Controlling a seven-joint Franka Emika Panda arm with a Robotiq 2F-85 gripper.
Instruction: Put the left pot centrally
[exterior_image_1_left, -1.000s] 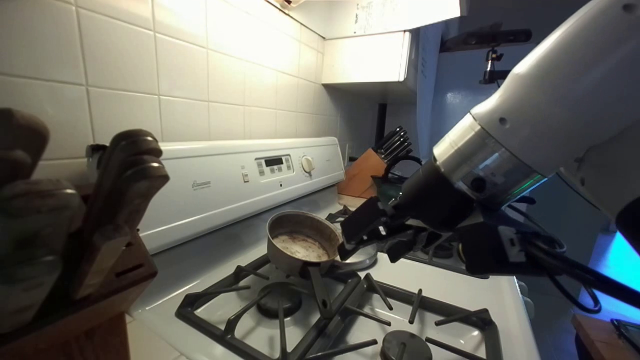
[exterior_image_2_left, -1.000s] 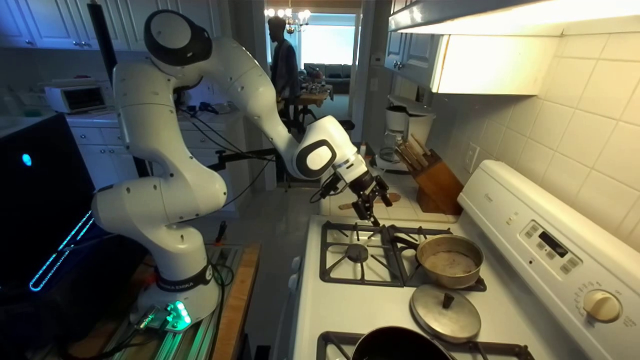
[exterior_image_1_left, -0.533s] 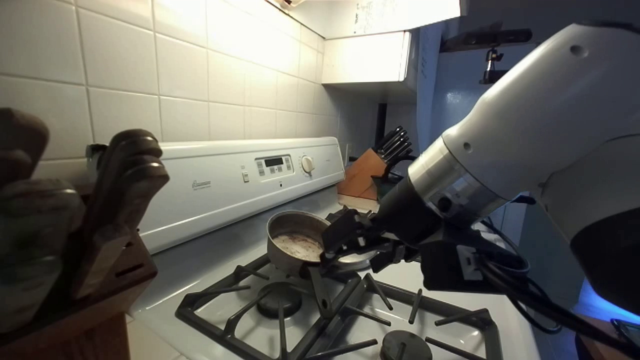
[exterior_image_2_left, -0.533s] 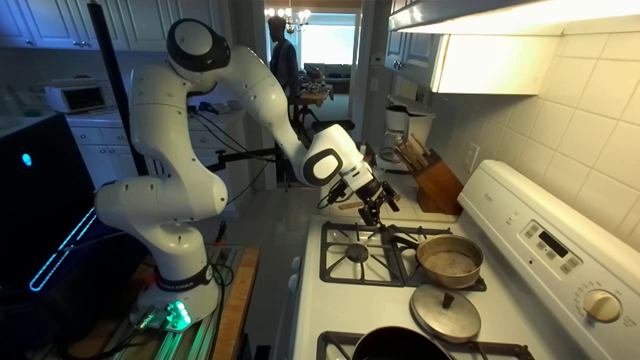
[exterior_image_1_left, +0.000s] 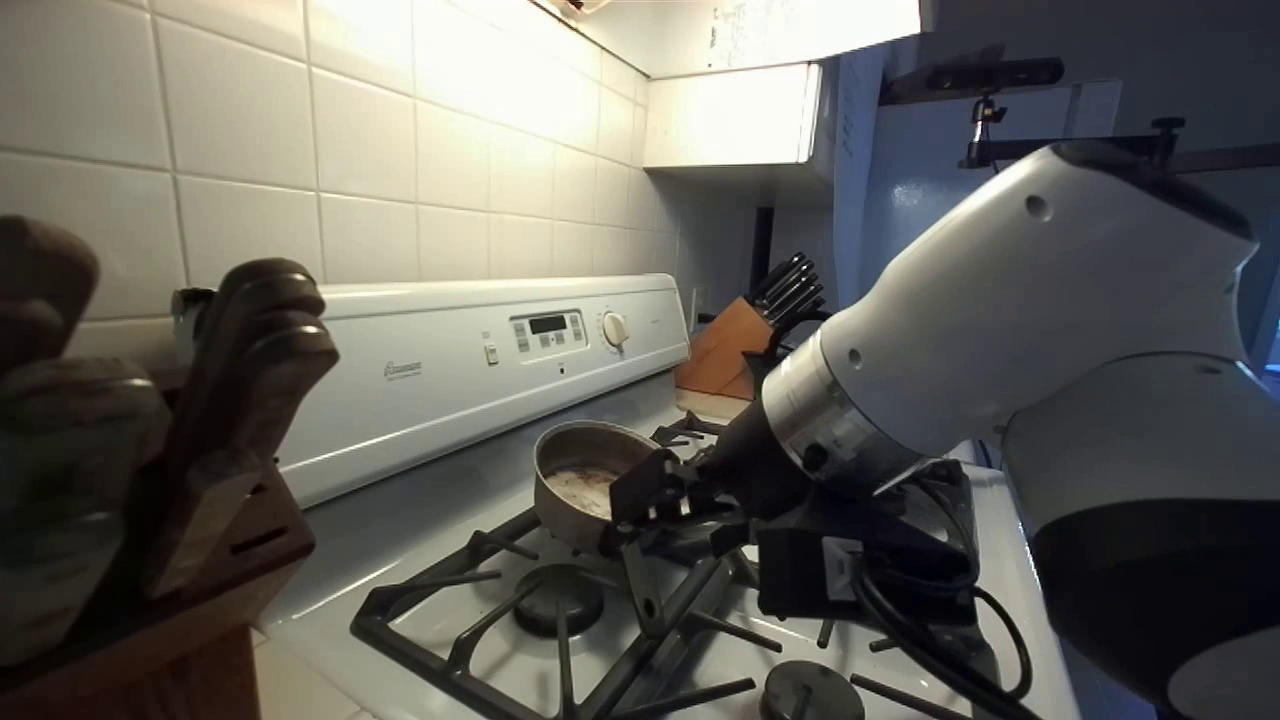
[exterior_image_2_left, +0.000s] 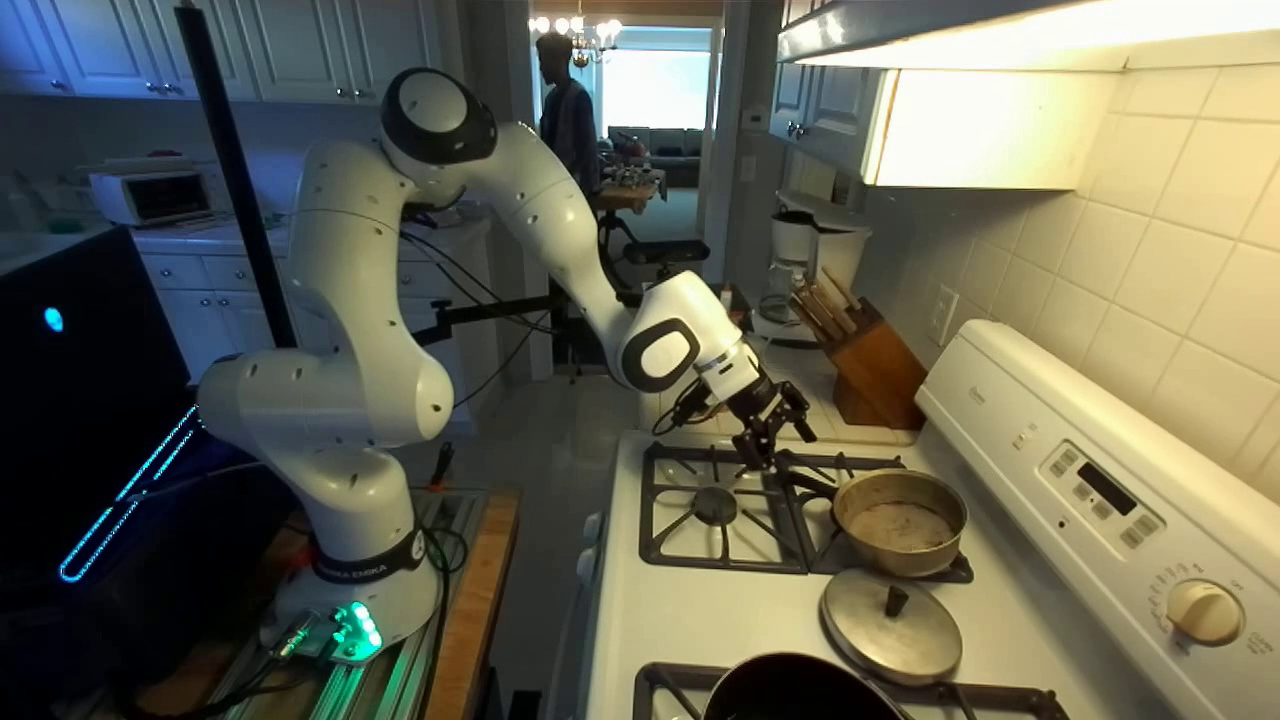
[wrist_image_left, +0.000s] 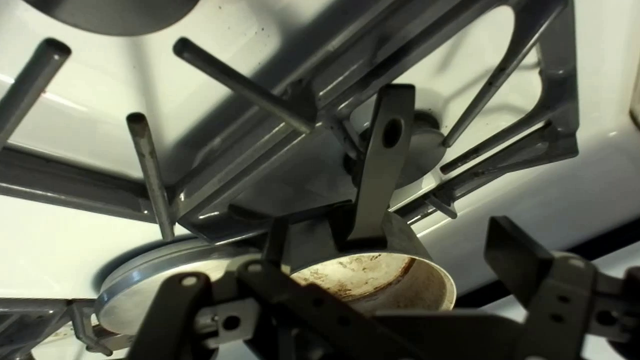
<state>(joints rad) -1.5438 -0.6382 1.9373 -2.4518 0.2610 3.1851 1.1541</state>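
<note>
The left pot, a small steel saucepan with a stained beige inside, stands upright on the rear burner grate in both exterior views (exterior_image_1_left: 575, 490) (exterior_image_2_left: 900, 525). It also shows in the wrist view (wrist_image_left: 370, 275). Its dark handle (wrist_image_left: 382, 160) points toward the front of the stove. My gripper (exterior_image_2_left: 780, 440) is open and empty, tilted down above the grates near the handle. In the other exterior picture the gripper (exterior_image_1_left: 680, 525) overlaps the pot's rim and handle base. In the wrist view the spread fingers (wrist_image_left: 392, 245) stand either side of the pot and handle; I see no contact.
A flat steel lid with a knob (exterior_image_2_left: 890, 630) lies on the stovetop beside the pot. A black pot (exterior_image_2_left: 800, 690) stands on the far grate. Knife blocks (exterior_image_1_left: 240, 540) (exterior_image_2_left: 870, 370) flank the stove. The control panel (exterior_image_2_left: 1100, 490) rises behind.
My gripper has moved down and in toward the saucepan's handle, with its fingers still apart. The saucepan, lid and black pot have not moved.
</note>
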